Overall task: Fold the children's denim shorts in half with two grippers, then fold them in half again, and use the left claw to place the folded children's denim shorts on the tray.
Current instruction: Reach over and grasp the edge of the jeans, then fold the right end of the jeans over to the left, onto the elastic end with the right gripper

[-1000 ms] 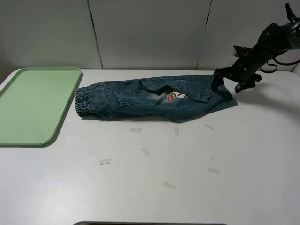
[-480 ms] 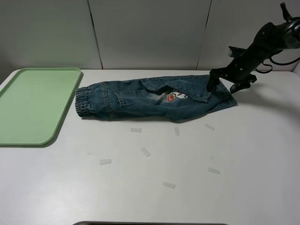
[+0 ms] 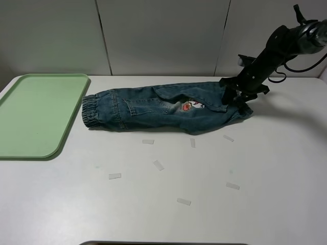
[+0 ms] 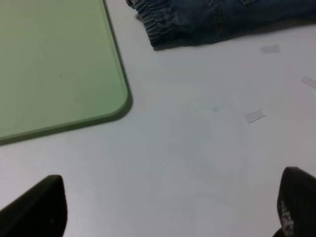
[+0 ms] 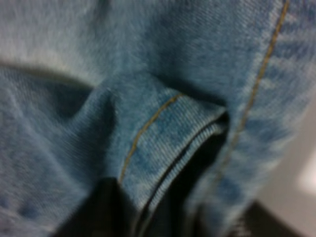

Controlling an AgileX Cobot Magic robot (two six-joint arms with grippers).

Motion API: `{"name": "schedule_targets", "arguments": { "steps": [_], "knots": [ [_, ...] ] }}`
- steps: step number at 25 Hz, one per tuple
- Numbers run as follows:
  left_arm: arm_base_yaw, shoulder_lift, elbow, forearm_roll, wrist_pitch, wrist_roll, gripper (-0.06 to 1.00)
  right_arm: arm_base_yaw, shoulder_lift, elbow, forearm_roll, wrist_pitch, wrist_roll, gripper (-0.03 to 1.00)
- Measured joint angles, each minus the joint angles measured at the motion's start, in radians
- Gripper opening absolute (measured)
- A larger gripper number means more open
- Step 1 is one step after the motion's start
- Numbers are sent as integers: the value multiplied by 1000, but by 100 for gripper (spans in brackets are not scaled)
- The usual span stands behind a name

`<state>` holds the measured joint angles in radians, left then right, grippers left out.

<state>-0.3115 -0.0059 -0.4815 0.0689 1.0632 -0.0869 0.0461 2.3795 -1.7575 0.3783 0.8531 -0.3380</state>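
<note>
- Our black right gripper (image 3: 236, 97) pinches the small blue denim shorts (image 3: 153, 109) by the hem, at their 3 o'clock end.
- Our black left gripper (image 4: 173, 217) hangs over the white table (image 4: 197, 148), jaws spread wide.

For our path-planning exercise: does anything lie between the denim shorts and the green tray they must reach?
Nothing visible does. Only bare table separates the denim shorts' waistband from the tray's rim; the tape strips lie off that route.
</note>
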Motion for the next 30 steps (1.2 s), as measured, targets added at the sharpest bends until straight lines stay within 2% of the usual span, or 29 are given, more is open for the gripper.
{"name": "schedule_targets", "arguments": {
  "steps": [3, 4, 11, 17, 23, 26, 30],
  "knots": [
    [0, 0, 0, 0, 0, 0, 84, 17, 0, 0, -48, 8, 41, 11],
    [0, 0, 0, 0, 0, 0, 84, 21, -2, 0, -65, 9, 59, 9],
    [0, 0, 0, 0, 0, 0, 84, 42, -44, 8, -253, 65, 185, 9],
    [0, 0, 0, 0, 0, 1, 84, 41, -141, 42, -502, 128, 277, 9],
    [0, 0, 0, 0, 0, 1, 84, 7, -253, 124, -707, 147, 411, 9],
    [0, 0, 0, 0, 0, 1, 84, 7, -298, 154, -740, 153, 460, 9],
    [0, 0, 0, 0, 0, 1, 84, 69, -342, 155, -726, 160, 476, 9]
  ]
}}
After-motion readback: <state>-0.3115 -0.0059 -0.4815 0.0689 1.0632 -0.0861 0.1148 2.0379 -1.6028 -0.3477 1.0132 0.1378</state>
